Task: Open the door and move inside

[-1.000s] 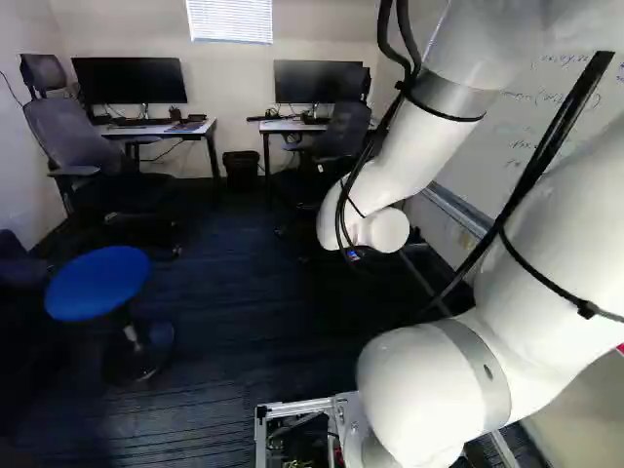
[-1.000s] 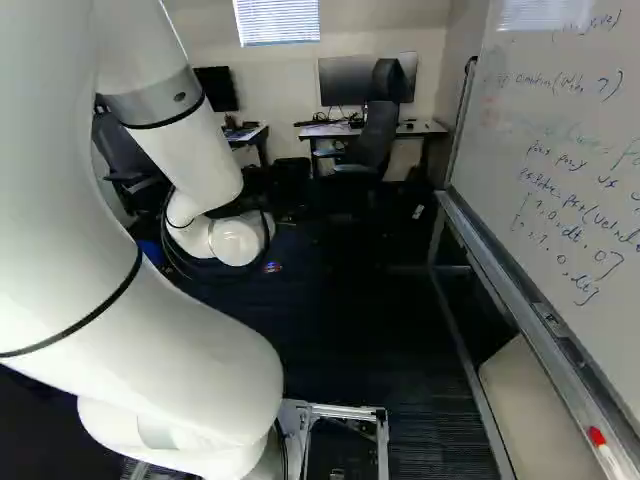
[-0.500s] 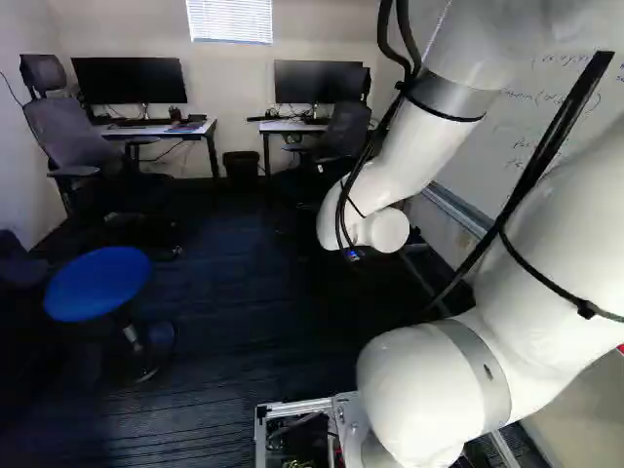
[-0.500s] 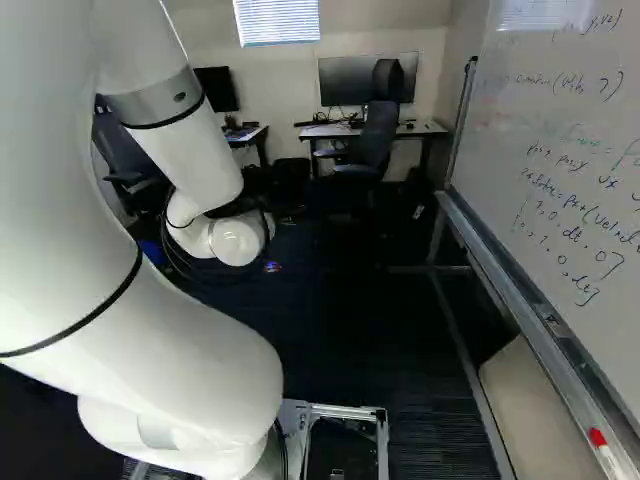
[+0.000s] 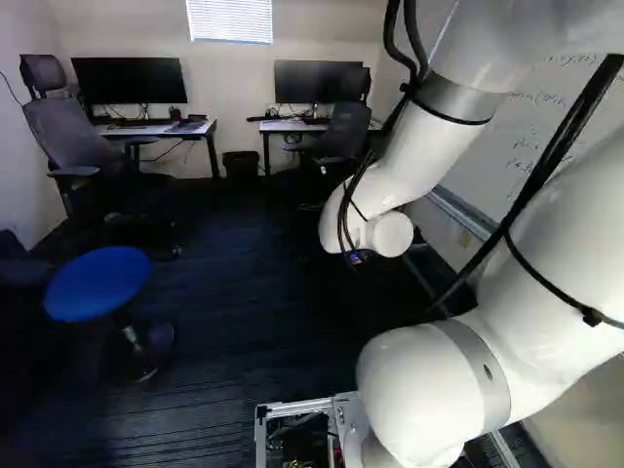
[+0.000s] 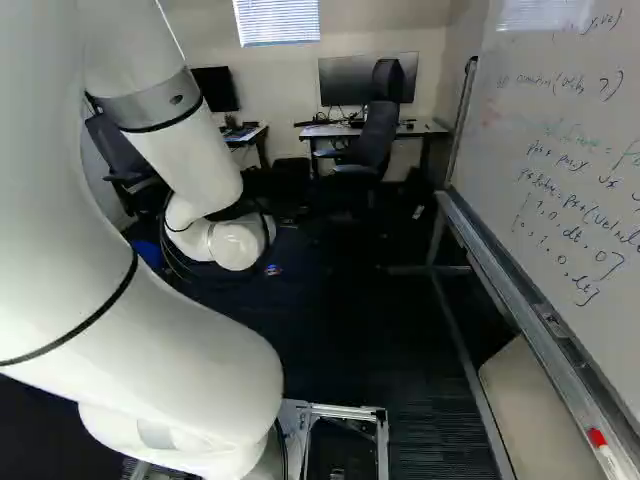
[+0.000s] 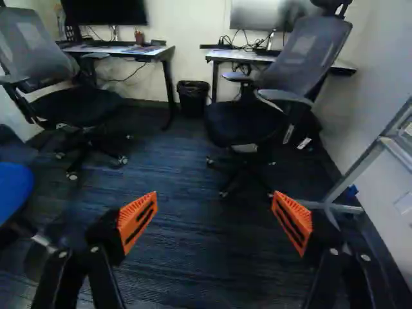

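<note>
Claw point(image 7: 215, 207) wide and empty, office chair point(image 7: 304, 59) ahead, whiteboard point(image 6: 565, 130) alongside, no door showing: opening looks done, we're apparently inside, with perhaps a short roll remaining!

The gripper point(image 7: 215, 222) is open, its orange pads point(image 7: 137, 220) well apart above the carpet point(image 7: 206, 270). Ahead are two chairs point(image 7: 241, 122) and two desks point(image 7: 145, 51) with monitors point(image 7: 103, 11); between the desks stands a bin point(image 7: 193, 100). A blue stool point(image 7: 13, 187) is near one finger, a metal frame point(image 7: 360, 167) near the other.
</note>
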Controlling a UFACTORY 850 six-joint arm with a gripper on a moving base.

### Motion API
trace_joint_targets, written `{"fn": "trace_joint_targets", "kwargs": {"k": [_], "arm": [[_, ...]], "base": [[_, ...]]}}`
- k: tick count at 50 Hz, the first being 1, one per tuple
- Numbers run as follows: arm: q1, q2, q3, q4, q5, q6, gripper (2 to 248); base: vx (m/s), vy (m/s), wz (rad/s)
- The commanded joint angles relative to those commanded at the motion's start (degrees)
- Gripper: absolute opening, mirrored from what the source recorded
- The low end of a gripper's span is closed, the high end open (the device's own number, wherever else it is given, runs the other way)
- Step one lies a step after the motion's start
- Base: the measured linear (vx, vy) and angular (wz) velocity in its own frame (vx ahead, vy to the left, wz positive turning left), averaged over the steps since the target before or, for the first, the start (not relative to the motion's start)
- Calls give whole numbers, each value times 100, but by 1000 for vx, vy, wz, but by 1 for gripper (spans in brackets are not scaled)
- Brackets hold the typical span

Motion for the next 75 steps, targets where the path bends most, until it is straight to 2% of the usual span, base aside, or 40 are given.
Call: {"fn": "trace_joint_targets", "kwargs": {"k": [38,75], "arm": [[-342,653,751,354,244,0,247],[-388,741,853,402,277,0,247]], "base": [[0,0,0],[0,0,0]]}}
